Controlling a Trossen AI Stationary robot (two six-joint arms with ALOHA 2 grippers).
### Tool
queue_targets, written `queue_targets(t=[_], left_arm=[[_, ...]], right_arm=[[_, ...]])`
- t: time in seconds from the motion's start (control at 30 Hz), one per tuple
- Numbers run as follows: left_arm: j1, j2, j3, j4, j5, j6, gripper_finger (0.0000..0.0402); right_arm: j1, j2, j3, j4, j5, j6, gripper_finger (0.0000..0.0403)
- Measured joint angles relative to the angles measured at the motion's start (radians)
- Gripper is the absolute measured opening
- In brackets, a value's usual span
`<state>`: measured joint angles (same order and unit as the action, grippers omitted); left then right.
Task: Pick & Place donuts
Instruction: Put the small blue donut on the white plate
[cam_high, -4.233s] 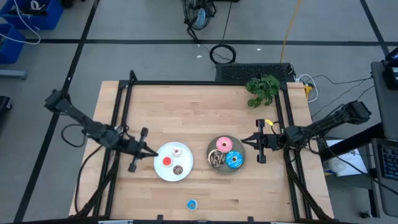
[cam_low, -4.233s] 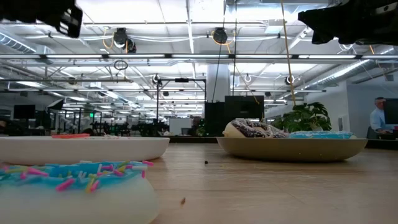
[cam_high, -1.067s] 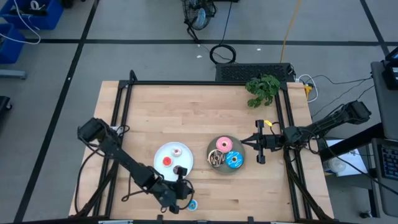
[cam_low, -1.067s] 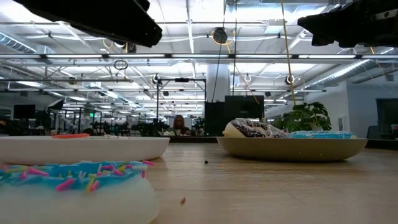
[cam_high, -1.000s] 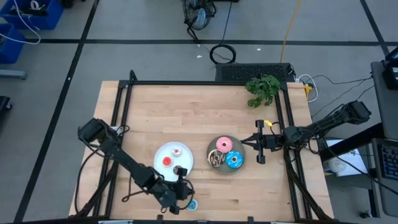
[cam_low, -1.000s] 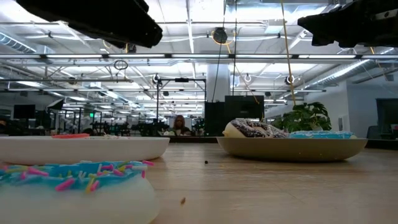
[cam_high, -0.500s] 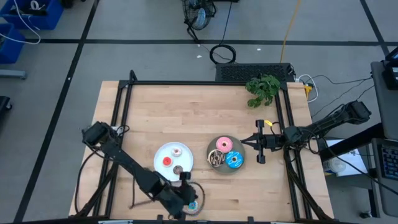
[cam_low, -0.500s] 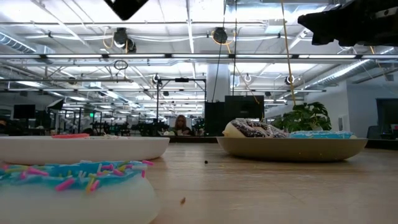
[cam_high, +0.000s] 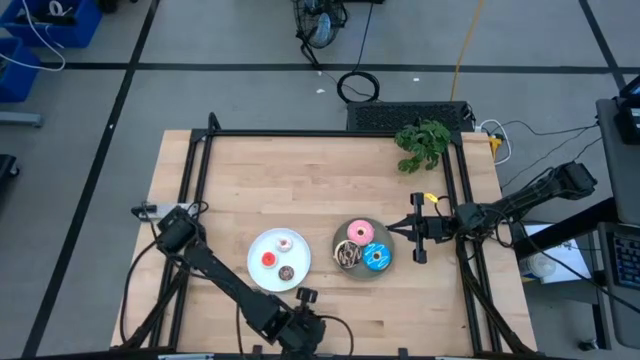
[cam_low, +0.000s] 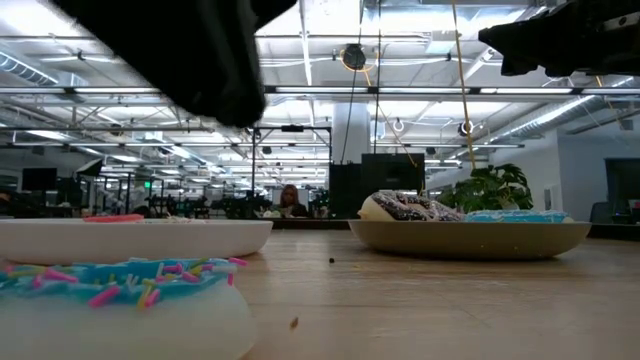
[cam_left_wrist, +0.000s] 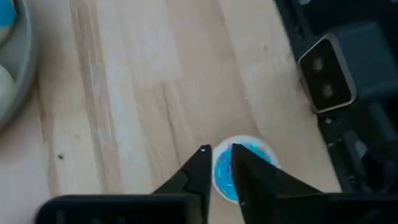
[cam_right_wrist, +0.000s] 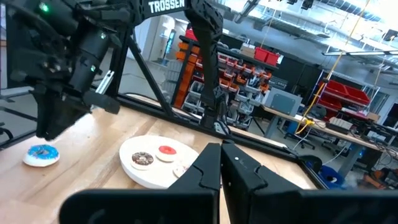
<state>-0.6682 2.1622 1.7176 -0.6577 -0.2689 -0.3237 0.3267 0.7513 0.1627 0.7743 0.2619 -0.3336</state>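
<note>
**Left gripper poised over the small blue donut at the near table edge**

High view: the left gripper (cam_high: 305, 322) is seen at the near edge of the table (cam_high: 300, 180), just beyond the white plate (cam_high: 262, 248). The blue donut is hidden beneath it here. Three tiny donuts lie on the white plate: a white-pink one (cam_high: 284, 242), a red one (cam_high: 268, 259) and a brown one (cam_high: 286, 273). On the grey plate (cam_high: 345, 240) to its right sit the pink donut (cam_high: 359, 234), the brown streaked donut (cam_high: 348, 256) and the blue white-streaked donut (cam_high: 377, 258). The right gripper (cam_high: 418, 228) is held just right of the grey plate.

Low view: the tiny blue donut (cam_low: 120, 305) fills the near left corner, resting on the table. The left arm's dark bulk (cam_low: 190, 50) hangs above it.

Left wrist view: the left gripper (cam_left_wrist: 219, 167) is seen with its fingers only narrowly parted, their tips directly above the blue donut (cam_left_wrist: 236, 167). Whether the tips touch it cannot be told; nothing is gripped.

Right wrist view: the right gripper (cam_right_wrist: 221, 158) is seen with its fingers pressed nearly together and nothing between them. The blue donut (cam_right_wrist: 42, 154) lies on the table left of the white plate (cam_right_wrist: 149, 171), below the left arm (cam_right_wrist: 68, 68).
</note>
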Motion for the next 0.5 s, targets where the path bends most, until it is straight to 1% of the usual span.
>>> queue_targets(t=[0.27, 0.4, 0.5], left_arm=[[0.005, -0.001, -0.049, 0.029, 0.008, -0.106, 0.0168], [0.006, -0.001, -0.065, 0.035, 0.01, -0.125, 0.0191], [0.009, -0.001, -0.098, 0.074, 0.052, -0.148, 0.0195]], right_arm=[[0.0, 0.0, 0.0, 0.007, 0.0, 0.0, 0.0], [0.0, 0.0, 0.0, 0.007, 0.0, 0.0, 0.0], [0.0, 0.0, 0.0, 0.007, 0.0, 0.0, 0.0]])
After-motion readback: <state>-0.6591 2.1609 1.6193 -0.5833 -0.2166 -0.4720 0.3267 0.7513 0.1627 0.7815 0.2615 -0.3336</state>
